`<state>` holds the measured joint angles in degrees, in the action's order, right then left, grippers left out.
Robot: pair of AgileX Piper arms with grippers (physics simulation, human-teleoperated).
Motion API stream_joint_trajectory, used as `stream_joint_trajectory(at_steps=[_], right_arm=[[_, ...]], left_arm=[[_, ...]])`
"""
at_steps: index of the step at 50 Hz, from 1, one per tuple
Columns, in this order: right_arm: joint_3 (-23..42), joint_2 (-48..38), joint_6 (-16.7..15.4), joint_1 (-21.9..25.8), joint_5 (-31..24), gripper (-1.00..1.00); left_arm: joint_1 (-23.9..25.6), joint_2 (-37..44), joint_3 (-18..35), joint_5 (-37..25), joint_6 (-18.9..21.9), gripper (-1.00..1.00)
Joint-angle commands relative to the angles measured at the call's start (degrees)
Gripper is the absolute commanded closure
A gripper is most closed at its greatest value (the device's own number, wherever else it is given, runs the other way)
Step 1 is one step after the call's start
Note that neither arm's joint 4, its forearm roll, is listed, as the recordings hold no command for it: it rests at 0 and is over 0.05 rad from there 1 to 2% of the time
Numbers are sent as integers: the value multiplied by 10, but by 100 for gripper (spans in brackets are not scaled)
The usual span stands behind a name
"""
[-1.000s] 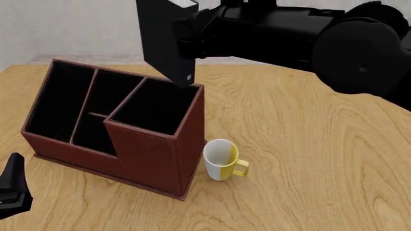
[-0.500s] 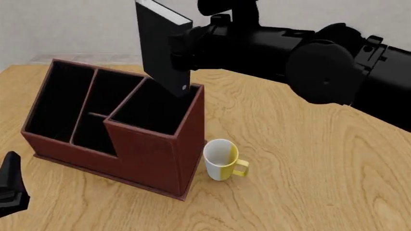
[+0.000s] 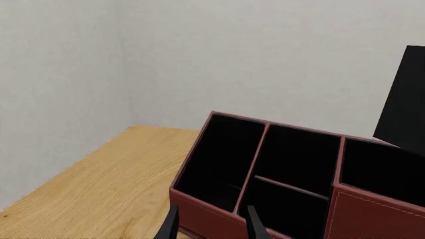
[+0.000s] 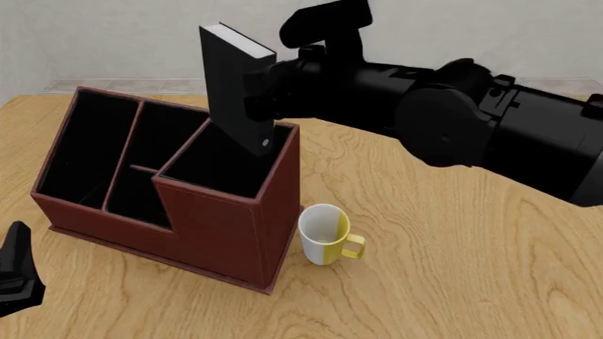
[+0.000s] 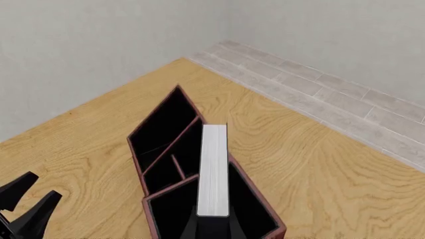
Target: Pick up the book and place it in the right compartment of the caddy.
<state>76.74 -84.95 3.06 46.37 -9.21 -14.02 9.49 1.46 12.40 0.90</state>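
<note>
Right gripper (image 4: 267, 88) clamps book (image 4: 233, 85) above caddy (image 4: 179, 194), right compartment (image 4: 231, 159) at 6 o'clock; lowering and release remain.

There is one caddy (image 4: 188, 205) with four compartments, one book (image 4: 231, 85), one mug (image 4: 325, 236), and two grippers.

No readable text, labels, brands or numbers anywhere. The book (image 4: 231, 78) has plain black covers, the caddy (image 4: 226, 219) plain reddish-brown walls, the mug (image 4: 325, 234) plain white and yellow; the arms carry no legible markings.
</note>
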Motion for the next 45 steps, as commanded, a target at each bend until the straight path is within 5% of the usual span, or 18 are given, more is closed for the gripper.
stream_joint_trajectory(at_steps=[1, 45], right_arm=[[0, -2, -22, 8, 13, 100], [-39, -13, -12, 19, 43, 100]], left_arm=[[-1, 7, -6, 11, 3, -100], [-5, 8, -10, 14, 5, -100]])
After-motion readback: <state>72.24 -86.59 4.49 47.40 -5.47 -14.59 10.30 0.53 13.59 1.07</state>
